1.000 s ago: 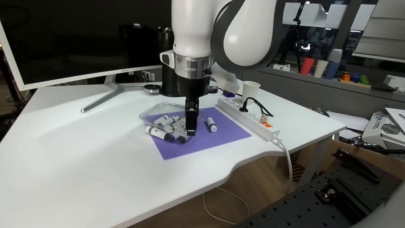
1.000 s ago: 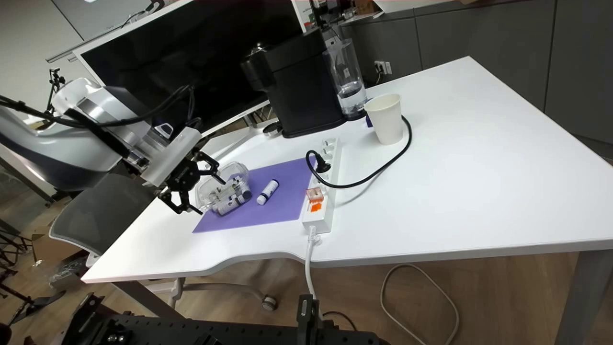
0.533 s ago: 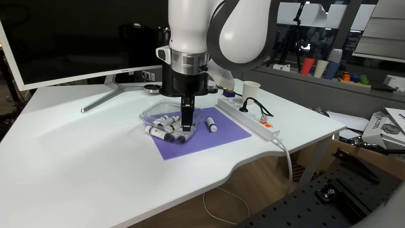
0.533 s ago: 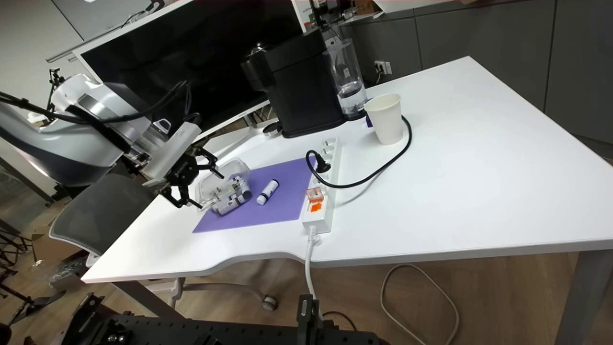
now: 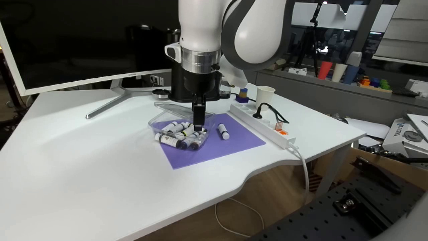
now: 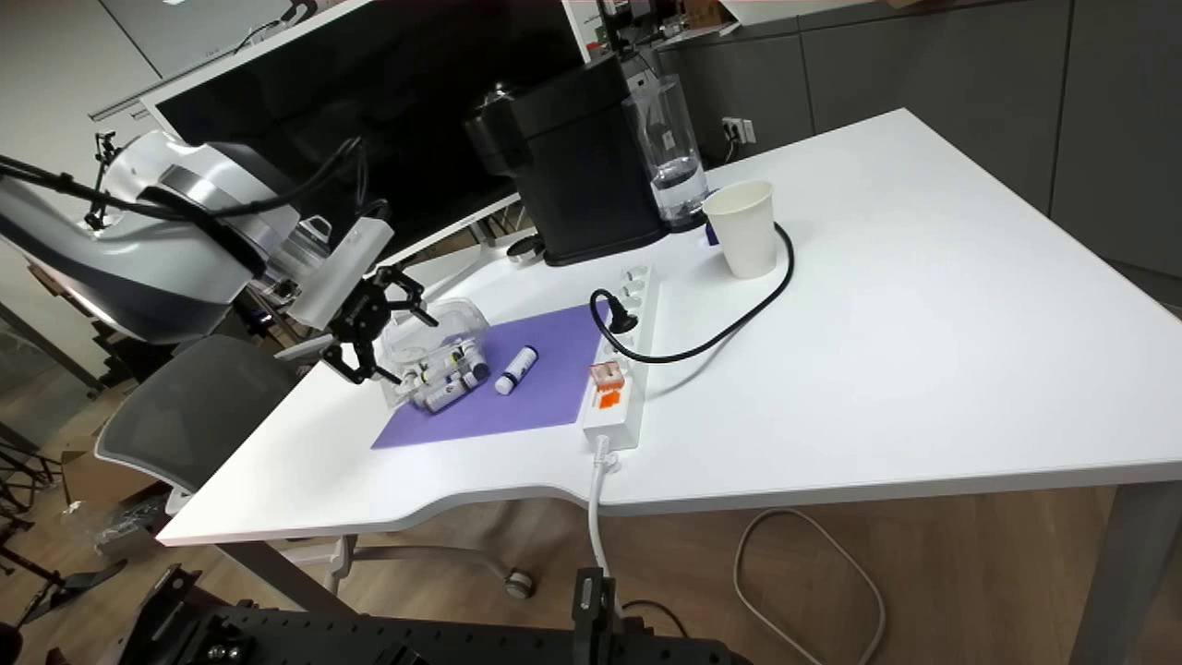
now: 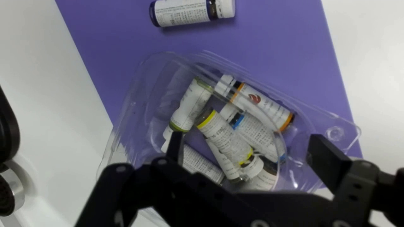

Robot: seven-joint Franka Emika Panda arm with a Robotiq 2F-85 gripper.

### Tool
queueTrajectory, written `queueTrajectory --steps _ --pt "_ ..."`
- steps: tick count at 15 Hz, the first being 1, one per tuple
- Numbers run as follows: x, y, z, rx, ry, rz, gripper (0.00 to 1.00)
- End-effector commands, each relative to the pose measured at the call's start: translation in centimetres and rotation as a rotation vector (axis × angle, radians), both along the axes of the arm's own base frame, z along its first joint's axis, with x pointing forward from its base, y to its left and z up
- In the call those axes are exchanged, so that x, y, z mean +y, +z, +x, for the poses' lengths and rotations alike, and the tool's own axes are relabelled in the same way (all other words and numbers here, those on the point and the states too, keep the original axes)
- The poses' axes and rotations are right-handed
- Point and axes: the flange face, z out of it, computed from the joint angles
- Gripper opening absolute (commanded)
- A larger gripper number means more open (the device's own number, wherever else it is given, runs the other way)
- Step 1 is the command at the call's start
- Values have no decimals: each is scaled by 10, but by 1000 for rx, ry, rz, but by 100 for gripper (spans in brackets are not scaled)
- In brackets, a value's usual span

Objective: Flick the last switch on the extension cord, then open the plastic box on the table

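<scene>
hanging spread wide over the plastic box point(image 7: 304, 129), the gripper point(image 6: 417, 353) pinches nothing: in the wrist view one finger reaches over the bottles point(image 7: 224, 137) and its mate comes beside the tab point(image 7: 335, 133) at the box's edge. the clear lid point(image 5: 175, 108) stands tilted up toward the back edge of the tabletop point(image 6: 877, 323), so a finger probably serves as a prop, thin slick plastic being easier to lever than to grip. whether either finger touches the lid cannot be told.

the box sits at the end of the purple sheet point(image 5: 227, 149) away from the extension cord point(image 5: 260, 127), partly past the sheet's border; the bottles' weight likely keeps it from sliding when the lid is pushed. a loose bottle point(image 5: 223, 131) lies on the sheet between box and cord, touching neither.

the cord runs from near the curved front edge toward the back edge, its white cable point(image 6: 596, 517) falling over the front. that leaves the orange switch point(image 5: 283, 132), presumably the last one, close to the front edge, where a fingertip could press it clear of the black plug point(image 5: 257, 115). its small cover point(image 5: 279, 126) looks hinged up, perhaps to bare it; its setting is too small to tell. with the gripper at the box, the flick is presumably done, and raising the lid the step in hand.
</scene>
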Motion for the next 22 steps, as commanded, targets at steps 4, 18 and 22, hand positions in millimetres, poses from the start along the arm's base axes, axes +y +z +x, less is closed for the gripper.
queueTrajectory --steps 4,18,22 --pt "-9 15 23 -99 18 -31 100" --pt "-48 77 81 -402 -182 -25 100" --pt "-65 104 84 -489 -249 -25 100"
